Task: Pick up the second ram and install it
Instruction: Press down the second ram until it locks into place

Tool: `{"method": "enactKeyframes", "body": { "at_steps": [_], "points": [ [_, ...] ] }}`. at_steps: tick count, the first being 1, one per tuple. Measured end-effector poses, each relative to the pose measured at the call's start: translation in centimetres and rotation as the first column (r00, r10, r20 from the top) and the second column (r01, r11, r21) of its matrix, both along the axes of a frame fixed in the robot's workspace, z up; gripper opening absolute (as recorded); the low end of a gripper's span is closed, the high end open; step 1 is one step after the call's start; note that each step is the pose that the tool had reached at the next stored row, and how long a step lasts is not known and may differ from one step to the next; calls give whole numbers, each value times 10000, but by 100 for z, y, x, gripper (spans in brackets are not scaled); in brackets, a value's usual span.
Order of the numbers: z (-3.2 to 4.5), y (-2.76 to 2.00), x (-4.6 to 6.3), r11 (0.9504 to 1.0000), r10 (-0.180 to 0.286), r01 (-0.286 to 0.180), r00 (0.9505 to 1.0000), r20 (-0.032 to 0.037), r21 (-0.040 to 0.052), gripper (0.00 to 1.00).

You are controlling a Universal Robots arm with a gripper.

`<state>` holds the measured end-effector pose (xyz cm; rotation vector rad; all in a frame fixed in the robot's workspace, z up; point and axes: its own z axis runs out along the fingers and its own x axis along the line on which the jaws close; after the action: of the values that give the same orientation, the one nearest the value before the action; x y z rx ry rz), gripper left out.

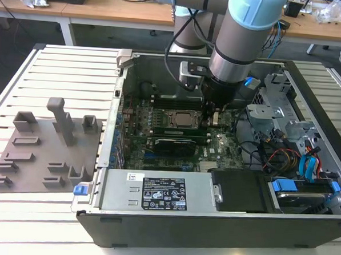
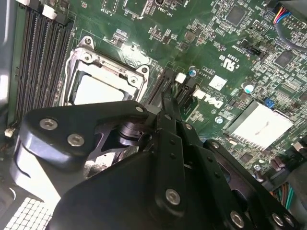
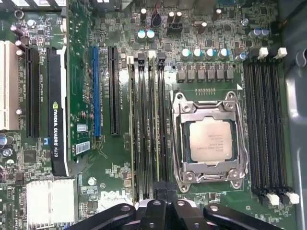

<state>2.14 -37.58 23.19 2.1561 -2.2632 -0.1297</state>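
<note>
The gripper [image 1: 213, 115] is reaching down inside the open computer case [image 1: 211, 218], its black fingers [image 2: 169, 103] pressed together over the memory slots [image 3: 146, 129] beside the CPU socket [image 3: 209, 140]. The second ram [image 3: 158, 129] is sitting upright in a slot straight below the fingertips; they are not gripping it.

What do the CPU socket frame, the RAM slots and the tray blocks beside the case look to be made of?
CPU socket frame: looks like bare metal, with a silvery sheen and bright glints on its edges.
RAM slots: probably moulded plastic, matte black with white latches at the ends.
Tray blocks: appear to be dull grey plastic, uniform in colour with no shine; the exact material is unclear.
</note>
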Motion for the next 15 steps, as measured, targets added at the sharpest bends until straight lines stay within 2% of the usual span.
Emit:
{"method": "enactKeyframes", "body": {
  "at_steps": [2, 3, 4, 5, 7, 10, 13, 15],
  "points": [
    [-37, -1, 1, 10000, 2, -2, 10000, -2, -6, 10],
    [-27, 2, 2, 10000, 0, 0, 10000, 1, 14, 10],
    [34, 2, 2, 10000, 0, 0, 10000, 4, 23, 10],
    [79, -4, -32, 10000, 1, -1, 10000, 35, 15, 10],
    [81, -16, -214, 10000, 2, -2, 10000, 86, 13, 10],
    [74, -33, -516, 10000, 0, -1, 9999, 108, 11, 10],
    [58, -58, -752, 10000, 2, -3, 9999, 123, 15, 10],
    [45, -58, -911, 9999, -1, -1, 9999, 140, 108, 10]
  ]
}}
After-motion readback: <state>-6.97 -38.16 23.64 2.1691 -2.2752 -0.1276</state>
